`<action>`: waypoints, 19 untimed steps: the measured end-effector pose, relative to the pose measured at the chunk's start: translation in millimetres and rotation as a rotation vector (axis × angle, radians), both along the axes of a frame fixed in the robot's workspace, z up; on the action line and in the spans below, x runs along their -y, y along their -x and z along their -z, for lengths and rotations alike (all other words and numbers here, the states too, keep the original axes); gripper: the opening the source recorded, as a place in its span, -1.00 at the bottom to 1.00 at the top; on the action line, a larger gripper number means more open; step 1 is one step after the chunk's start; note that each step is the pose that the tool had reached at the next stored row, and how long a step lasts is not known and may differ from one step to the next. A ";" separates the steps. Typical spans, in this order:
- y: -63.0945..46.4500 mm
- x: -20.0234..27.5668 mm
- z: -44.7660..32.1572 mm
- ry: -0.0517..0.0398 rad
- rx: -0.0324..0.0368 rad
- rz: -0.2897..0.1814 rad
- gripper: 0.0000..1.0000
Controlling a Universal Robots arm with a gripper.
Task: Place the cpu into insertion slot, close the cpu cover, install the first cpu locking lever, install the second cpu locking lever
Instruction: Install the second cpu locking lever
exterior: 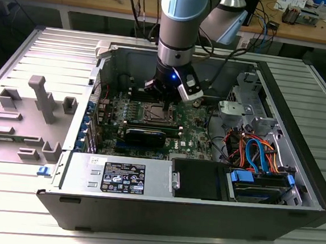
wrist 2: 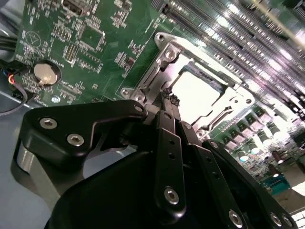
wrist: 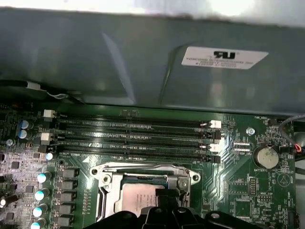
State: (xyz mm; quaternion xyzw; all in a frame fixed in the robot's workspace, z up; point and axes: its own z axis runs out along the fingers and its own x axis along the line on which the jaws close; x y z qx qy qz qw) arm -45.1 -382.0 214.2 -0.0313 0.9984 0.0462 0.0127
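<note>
We find the flat square cpu with its silvery-grey metal top [wrist 2: 198, 93] already lying in the square metal-rimmed insertion slot [wrist: 110, 180] on the green motherboard [wrist 2: 102, 43], with the thin silvery windowed cpu cover [wrist 2: 164, 57] appearing to be folded down around it. In the exterior view that socket [exterior: 154, 114] sits mid-board inside the open grey computer case [exterior: 298, 145], directly under the arm's black gripper [exterior: 163, 104].

In the second wrist view the gripper [wrist 2: 167, 102] has its slim black fingers [wrist 2: 167, 124] drawn close together, their tips at the socket's edge; we cannot tell whether they pinch a thin wire lever or nothing at all.

We judge the risk to be a slip: a springy lever escaping those narrow tips could snap back, or the tips could scrape the frame and nearby components.

Both wrist views give us the four long black memory slots [wrist: 136, 138] beyond the socket and the silvery round coin battery [wrist: 265, 157]; the exterior view alone gives the orange and blue cables [exterior: 255, 150] at its right and the grey plastic fixture blocks [exterior: 39, 97] on the table [exterior: 5, 222] at its left.
</note>
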 end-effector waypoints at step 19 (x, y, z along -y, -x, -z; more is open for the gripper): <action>0.0 7.4 -23.3 0.0120 0.0001 0.000 -0.79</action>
